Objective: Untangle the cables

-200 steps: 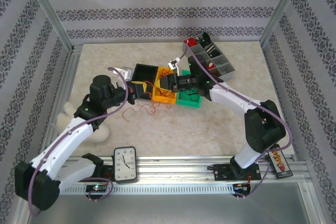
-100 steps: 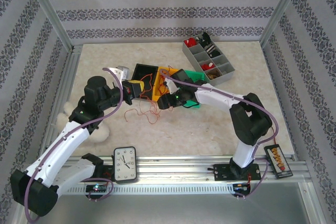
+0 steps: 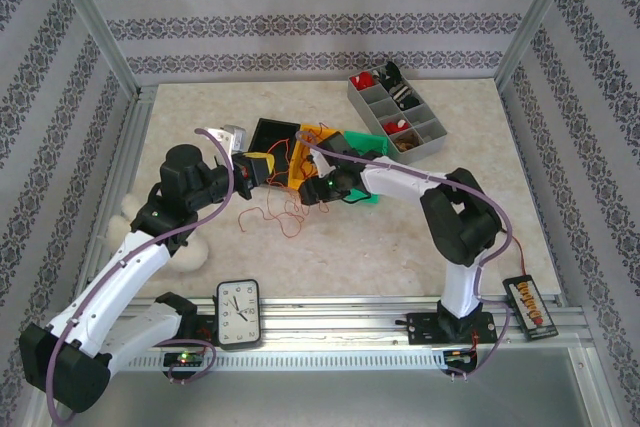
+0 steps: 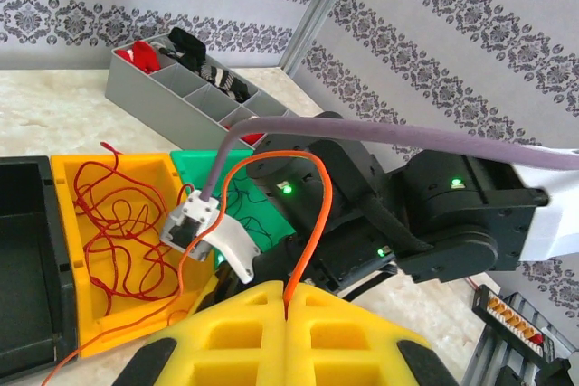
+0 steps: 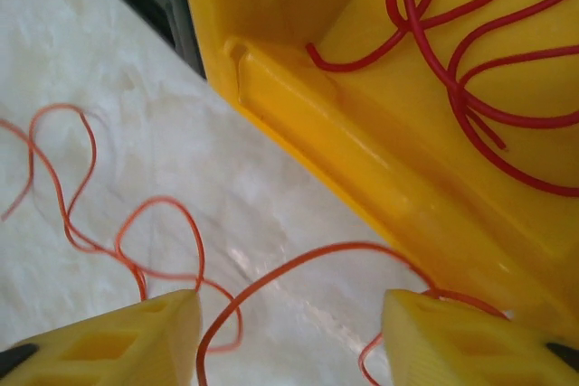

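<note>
Near the middle of the table (image 3: 400, 237), our left gripper (image 4: 288, 306) is pinched tight on an orange wire (image 4: 312, 214). The wire rises from between the yellow pads and arcs over toward one o'clock. Our right gripper (image 5: 289, 332) sits low over the marble top, its jaws well apart. A loop of orange strand (image 5: 298, 264) lies between them, not clamped. We cannot tell whether it is the same wire the left one holds.

The red wires (image 4: 113, 210) lie curled inside the yellow bin (image 5: 380, 160), at three o'clock from the left gripper. More orange loops trail across the table at seven o'clock from that bin.

We see three risks. Our right gripper is just beside the bin's wall, so closing or sliding toward two o'clock could catch the lip and shove the bin. If the orange wire is snagged among the red ones, a hard pull could tighten the knot or drag the clump out. A strand this thin may also slip from the soft pads.
</note>
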